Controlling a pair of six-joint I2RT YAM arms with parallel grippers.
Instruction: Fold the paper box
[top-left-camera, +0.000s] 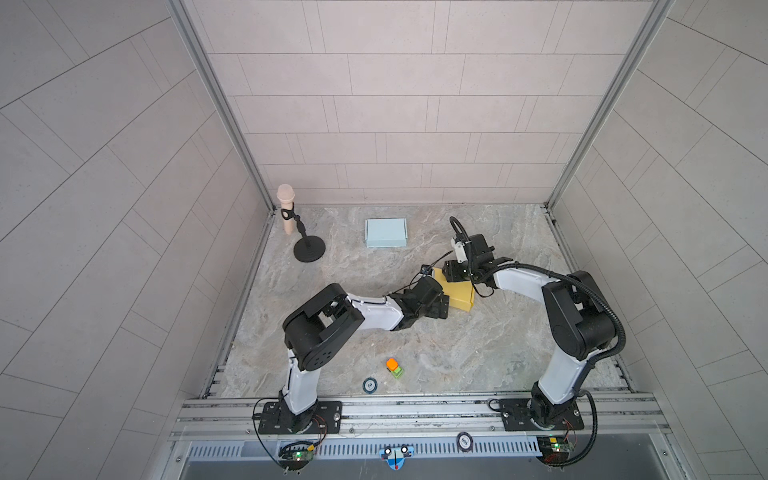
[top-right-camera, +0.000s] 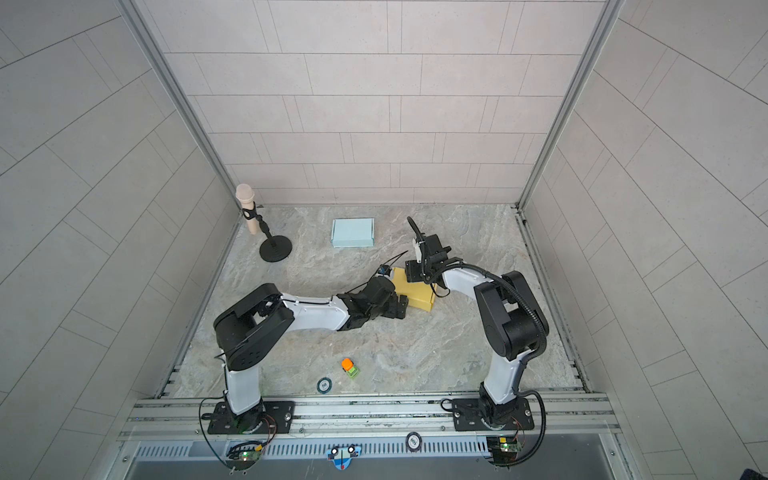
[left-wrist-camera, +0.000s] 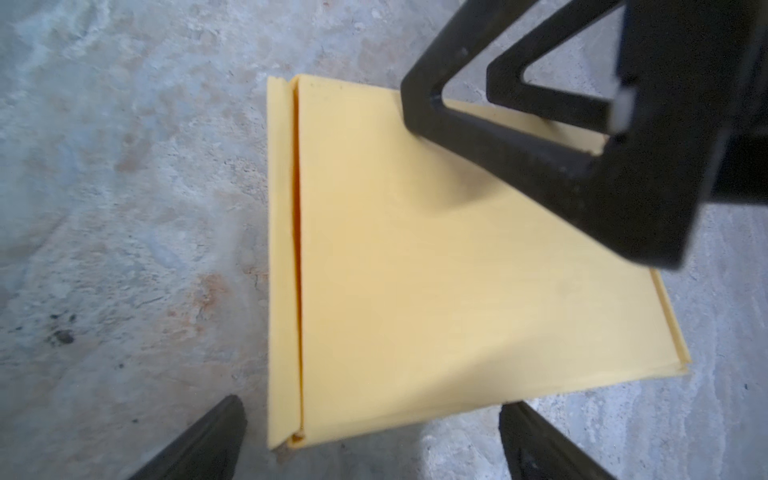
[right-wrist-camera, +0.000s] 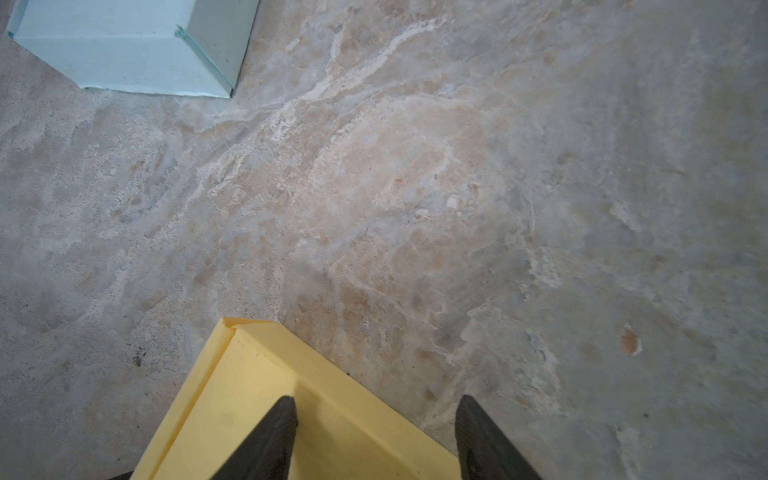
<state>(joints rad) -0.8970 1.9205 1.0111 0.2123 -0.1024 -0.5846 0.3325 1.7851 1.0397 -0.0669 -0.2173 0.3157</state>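
While the flat yellow paper box (top-left-camera: 457, 293) lay near the middle of the desk (top-left-camera: 436, 345) in both top views, left wrist view showed left jaws released astride it; right wrist view, right jaws spread over its corner. Lid-closing seemed underway; the side seam (left-wrist-camera: 297, 249) needed pressing.

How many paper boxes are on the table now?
2. The yellow box lies near the middle of the marble table. The light blue box lies farther back, close to the rear wall. No other box shows, and little could hide one.
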